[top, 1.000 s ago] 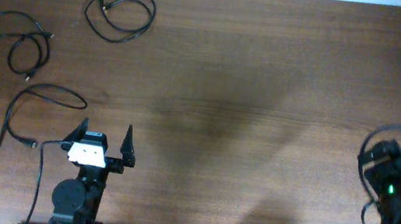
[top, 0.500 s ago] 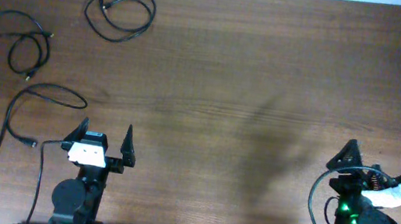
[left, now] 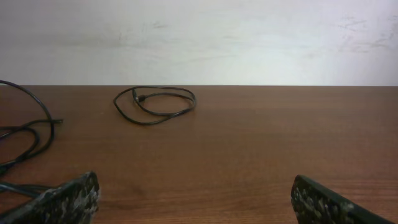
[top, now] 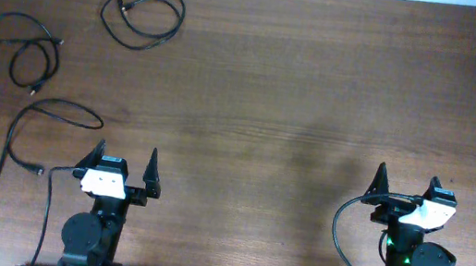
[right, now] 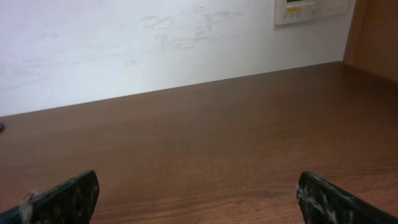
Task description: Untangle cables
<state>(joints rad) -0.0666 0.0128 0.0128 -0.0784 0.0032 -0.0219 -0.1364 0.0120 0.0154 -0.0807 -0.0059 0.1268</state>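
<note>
Cables (top: 180, 18) lie in three separate loops at the desk's (top: 273, 82) far left, none held. Right claw (top: 407, 175) has just swung back to its near-edge rest, wide open and empty; left claw (top: 127, 148) sits parked, open too. Untangling looks finished.

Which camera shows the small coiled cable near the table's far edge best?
Overhead: it shows the coiled cable from straight above, with its whole loop laid out. The left wrist view catches it from low down, flattened into a thin oval. The right wrist view does not show it.
</note>
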